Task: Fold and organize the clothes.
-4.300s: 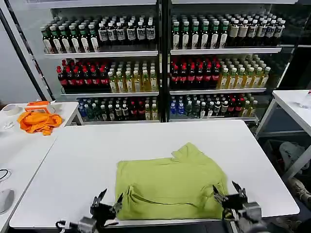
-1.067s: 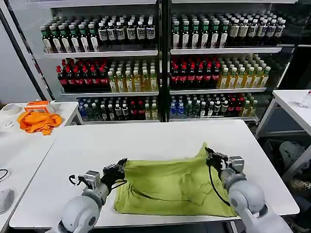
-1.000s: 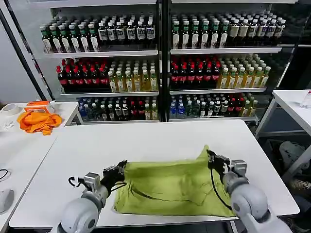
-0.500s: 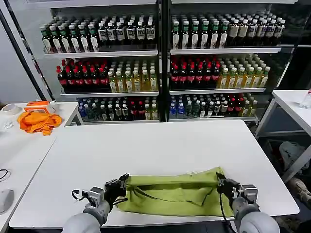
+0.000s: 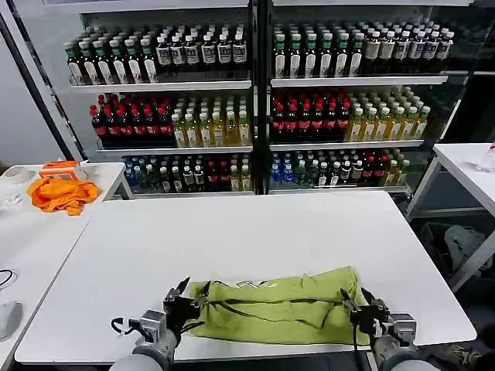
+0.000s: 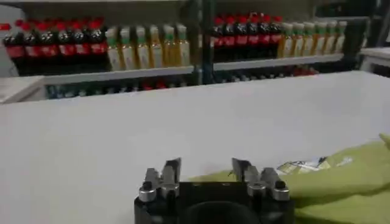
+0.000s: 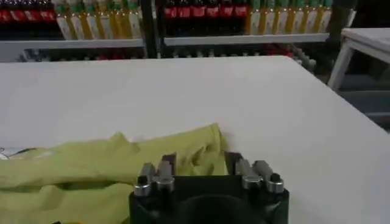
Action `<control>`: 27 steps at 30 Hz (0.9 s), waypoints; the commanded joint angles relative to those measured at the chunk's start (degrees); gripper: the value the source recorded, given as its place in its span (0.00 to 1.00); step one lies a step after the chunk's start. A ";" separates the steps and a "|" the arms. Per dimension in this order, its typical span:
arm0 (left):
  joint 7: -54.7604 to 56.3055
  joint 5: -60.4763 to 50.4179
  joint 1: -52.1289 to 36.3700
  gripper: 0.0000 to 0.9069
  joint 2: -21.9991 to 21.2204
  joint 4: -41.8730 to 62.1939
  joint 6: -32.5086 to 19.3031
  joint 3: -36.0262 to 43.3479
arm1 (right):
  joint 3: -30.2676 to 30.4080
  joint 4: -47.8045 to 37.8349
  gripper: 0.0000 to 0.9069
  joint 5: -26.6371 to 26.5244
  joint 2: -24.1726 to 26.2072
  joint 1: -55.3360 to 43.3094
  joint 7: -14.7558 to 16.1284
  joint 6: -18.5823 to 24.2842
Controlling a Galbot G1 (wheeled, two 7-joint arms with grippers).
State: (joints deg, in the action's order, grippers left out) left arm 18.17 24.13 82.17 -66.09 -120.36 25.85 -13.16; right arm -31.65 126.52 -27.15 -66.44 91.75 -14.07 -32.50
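The clothes, one lime yellow-green T-shirt [image 5: 278, 309], lie folded into a long narrow band near the front edge of the white table [image 5: 232, 232]. A strip of white print [image 5: 247, 285] shows along its far edge. My left gripper [image 5: 184, 298] stands open at the band's left end, its fingers apart over the table in the left wrist view [image 6: 206, 169], with the T-shirt [image 6: 341, 185] beside it. My right gripper [image 5: 357, 304] stands open at the right end. In the right wrist view [image 7: 200, 163] the T-shirt [image 7: 91, 167] reaches up to its fingers, not pinched.
Drink shelves [image 5: 255, 100] full of bottles stand behind the table. An orange cloth [image 5: 62, 193] lies on a side table at the left. Another white table [image 5: 472, 166] stands at the right. The far half of the main table is bare.
Over the last second both grippers drew the shirt's far edge toward the front edge, folding it into a narrow band. Both have since opened and let go.
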 commanded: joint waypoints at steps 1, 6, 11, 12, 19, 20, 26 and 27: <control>5.01 -2.27 2.84 1.00 -9.10 2.94 -1.83 1.38 | -0.95 1.95 1.00 1.95 -1.16 3.21 0.19 0.07; 5.68 -4.36 2.81 0.20 -10.38 5.44 -2.86 1.99 | -0.89 2.10 1.00 2.28 -1.50 3.20 0.22 0.06; 5.80 -4.47 3.84 0.02 -10.27 5.67 -4.27 2.13 | -1.02 2.30 1.00 2.34 -1.68 3.25 0.21 0.05; 5.70 -4.37 4.26 0.02 -10.24 5.40 -4.40 2.16 | -1.07 2.32 1.00 2.33 -1.71 3.24 0.21 0.05; 5.09 -2.51 5.43 0.02 -10.28 4.77 -5.85 1.96 | -1.25 2.47 1.00 2.32 -1.98 3.11 0.10 0.07; 5.09 -2.02 5.51 0.02 -10.30 4.56 -6.22 1.88 | -1.31 2.51 1.00 2.33 -2.00 3.10 0.09 0.08; 4.56 0.42 5.67 0.02 -9.83 3.10 -7.14 0.05 | -1.83 2.98 1.00 2.17 -1.93 3.18 0.02 0.15; 4.51 1.10 5.63 0.02 -9.54 2.26 -7.08 -0.65 | -1.92 3.00 1.00 2.13 -1.93 3.18 0.01 0.17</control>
State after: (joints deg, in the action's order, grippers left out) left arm 22.56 22.45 87.23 -75.23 -116.84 19.90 -12.06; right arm -33.41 129.24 -25.13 -68.28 94.64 -14.02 -32.37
